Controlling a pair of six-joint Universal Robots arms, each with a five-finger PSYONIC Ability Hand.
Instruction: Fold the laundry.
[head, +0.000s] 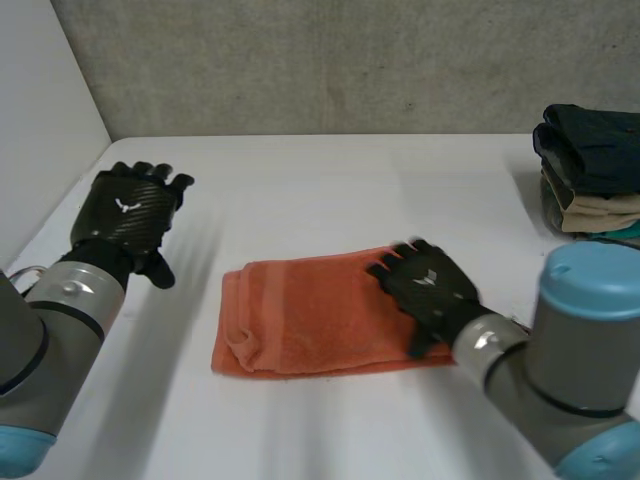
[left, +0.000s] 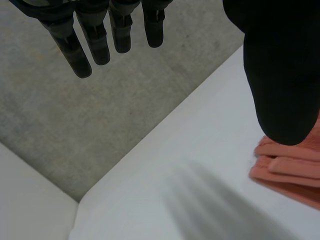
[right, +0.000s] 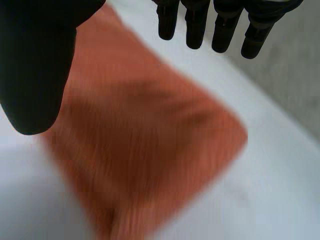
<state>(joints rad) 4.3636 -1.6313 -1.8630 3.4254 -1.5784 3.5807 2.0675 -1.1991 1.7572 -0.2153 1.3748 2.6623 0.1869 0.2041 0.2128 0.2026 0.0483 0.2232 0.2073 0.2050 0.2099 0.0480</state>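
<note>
While the left hand (head: 125, 212) is held open above the table, the right hand (head: 430, 285) is outstretched over the orange towel (head: 300, 315).

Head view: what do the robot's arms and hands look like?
The left arm and right arm are grey cylinders with light-blue caps and silver wrist rings. The left hand and right hand are black, with a carbon-weave back bearing a small white mark, plus slender segmented fingers and a broad thumb.

Bright, diffuse overhead light falls evenly on the white table (head: 330, 180) and the grey wall (head: 330, 60). The orange towel (head: 310, 320) throws a thin, soft-edged shadow along its near edge. The dark stack of folded clothes (head: 590, 170) shows little detail in its folds.
</note>
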